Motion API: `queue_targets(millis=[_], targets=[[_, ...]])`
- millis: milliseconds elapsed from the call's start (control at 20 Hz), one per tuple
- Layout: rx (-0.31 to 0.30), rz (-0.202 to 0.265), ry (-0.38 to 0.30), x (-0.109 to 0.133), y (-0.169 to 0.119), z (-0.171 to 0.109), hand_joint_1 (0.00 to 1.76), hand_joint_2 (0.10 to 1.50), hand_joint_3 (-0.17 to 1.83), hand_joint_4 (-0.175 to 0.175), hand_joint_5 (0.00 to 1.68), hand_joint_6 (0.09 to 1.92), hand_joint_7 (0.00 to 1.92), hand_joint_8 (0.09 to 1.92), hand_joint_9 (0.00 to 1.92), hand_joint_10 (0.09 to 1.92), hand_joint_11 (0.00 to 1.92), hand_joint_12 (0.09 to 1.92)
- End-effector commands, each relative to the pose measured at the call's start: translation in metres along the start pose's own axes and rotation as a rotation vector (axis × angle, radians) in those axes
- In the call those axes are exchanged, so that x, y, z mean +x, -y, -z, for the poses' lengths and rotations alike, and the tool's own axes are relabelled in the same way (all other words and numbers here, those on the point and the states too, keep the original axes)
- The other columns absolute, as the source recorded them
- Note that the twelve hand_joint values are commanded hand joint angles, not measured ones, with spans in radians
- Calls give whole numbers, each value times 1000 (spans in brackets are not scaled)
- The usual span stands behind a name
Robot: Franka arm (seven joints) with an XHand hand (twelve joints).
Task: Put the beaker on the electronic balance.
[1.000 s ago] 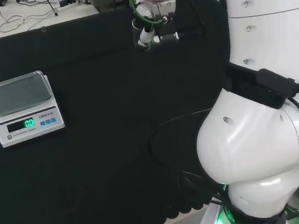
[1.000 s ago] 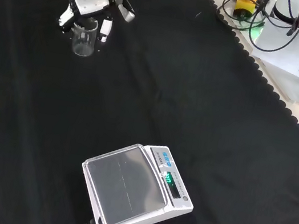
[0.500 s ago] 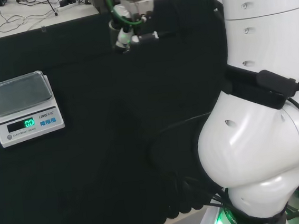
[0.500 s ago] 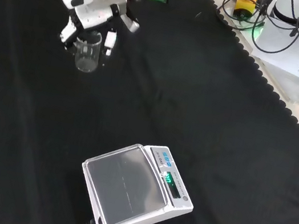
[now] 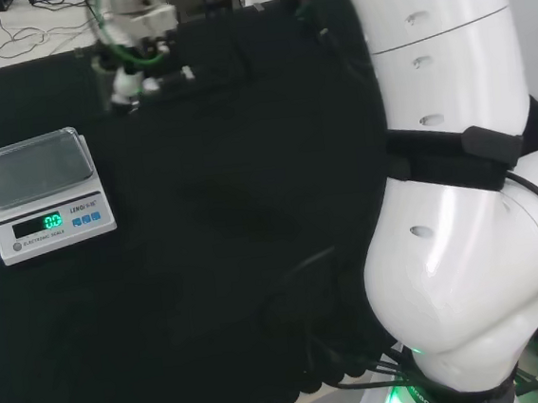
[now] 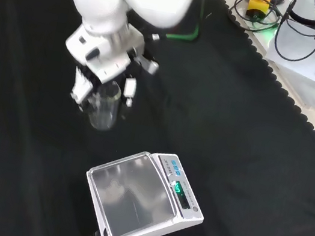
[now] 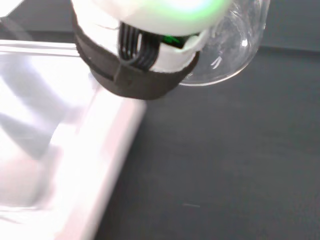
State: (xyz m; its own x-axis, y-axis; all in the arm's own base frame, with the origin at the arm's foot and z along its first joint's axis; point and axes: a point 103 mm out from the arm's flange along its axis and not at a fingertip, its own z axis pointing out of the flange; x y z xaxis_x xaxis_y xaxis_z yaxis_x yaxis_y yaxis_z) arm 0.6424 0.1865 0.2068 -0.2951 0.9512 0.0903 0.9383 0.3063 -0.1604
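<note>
Front view shows the black and white robot hand reaching down from the view's top over the black-cloth tabletop, its fingers curled around the upper wall of a clear glass beaker, which hangs upright between them, lifted clear of the cloth. The beaker sits just beyond the far edge of the white electronic balance with a clear rectangular weighing pan, near it but not over the pan; the balance itself stands close to the tabletop's near edge in this view, its lit green display facing the view's right. Whether the beaker holds anything cannot be told. Head view places the hand near the tabletop's far edge, just right of and beyond the balance, which stands by the left edge of the tabletop with its display toward the camera; the arm's big white links fill the view's right. Wrist view shows the beaker's rounded glass base close to the right of the hand's white and black body, with the balance's pale pan edge just beside it over the dark cloth.
</note>
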Motion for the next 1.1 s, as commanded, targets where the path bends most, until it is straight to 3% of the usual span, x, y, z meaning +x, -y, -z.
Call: queue_targets(millis=[50, 300, 700, 1100], targets=[[89, 246, 21, 146, -4, -37, 1138, 806, 722, -175, 909, 1295, 667, 1468, 929, 1195, 1143, 905], [133, 275, 31, 163, -3, -58, 1138, 804, 724, -175, 910, 1293, 668, 1466, 933, 1193, 1147, 904], [128, 234, 36, 151, -15, -59, 1138, 803, 726, -175, 911, 1292, 670, 1464, 936, 1189, 1149, 903], [145, 230, 50, 150, -25, -64, 1139, 802, 727, -175, 912, 1291, 672, 1462, 938, 1187, 1151, 902]])
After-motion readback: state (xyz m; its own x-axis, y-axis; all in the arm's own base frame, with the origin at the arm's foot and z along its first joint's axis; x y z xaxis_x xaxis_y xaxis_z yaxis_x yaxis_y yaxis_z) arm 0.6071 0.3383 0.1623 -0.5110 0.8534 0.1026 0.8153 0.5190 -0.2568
